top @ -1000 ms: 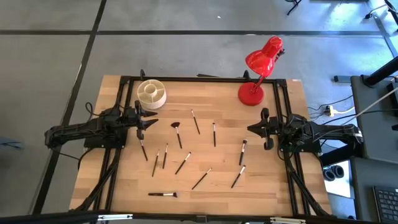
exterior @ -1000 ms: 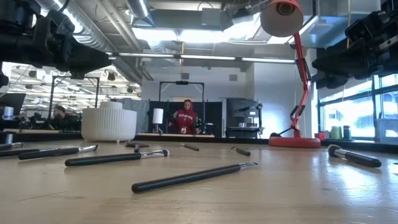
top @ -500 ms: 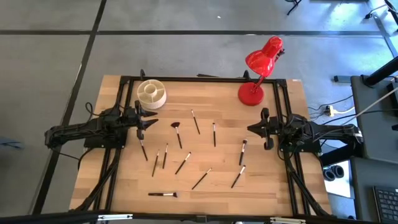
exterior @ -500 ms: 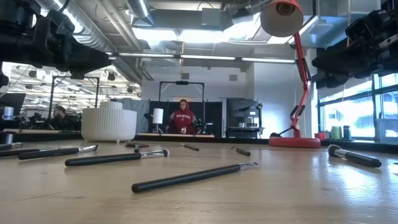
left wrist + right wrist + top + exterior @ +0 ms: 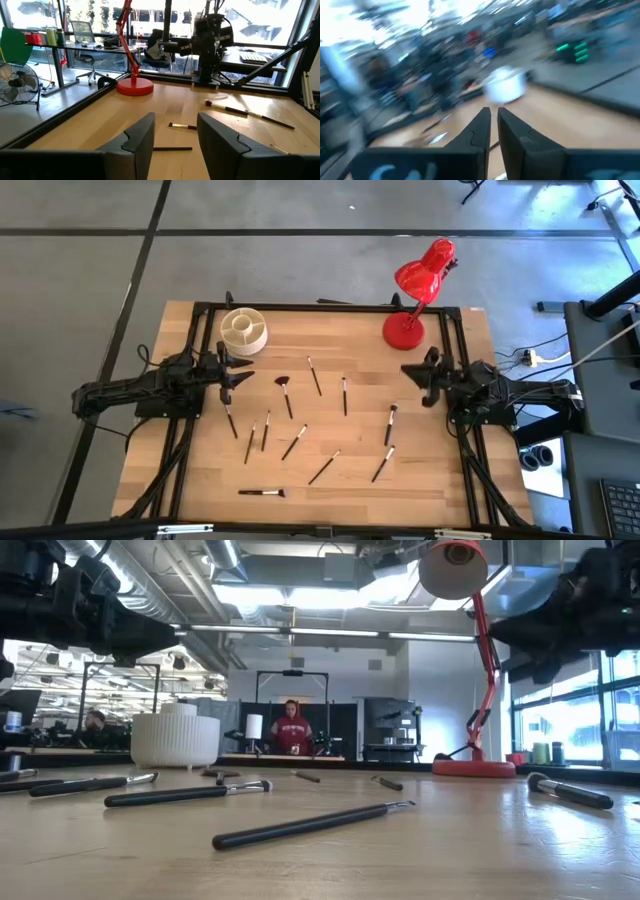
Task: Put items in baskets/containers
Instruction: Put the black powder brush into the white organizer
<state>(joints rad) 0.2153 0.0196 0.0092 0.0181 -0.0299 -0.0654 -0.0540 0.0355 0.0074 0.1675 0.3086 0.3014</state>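
While the left tool (image 5: 240, 372) hangs over the counter's (image 5: 200, 480) left edge with its fingers (image 5: 142, 137) standing apart and holding nothing, the cream-white organiser (image 5: 244, 330) sits just behind it in the far left corner, its inner dividers showing from above. Brushes (image 5: 293, 442) lie scattered flat across the middle of the counter, none touching the organiser: one beside the left tool, a pair just right of it, a fan-tipped brush (image 5: 284, 393) near the centre, one brush (image 5: 261, 493) close to the near edge, and a few more toward the right. A red desk lamp (image 5: 405, 328) stands in the far right corner. Near the right edge, the right tool (image 5: 421, 372) hovers with its fingers (image 5: 479, 129) drawn nearly together, gripping nothing.
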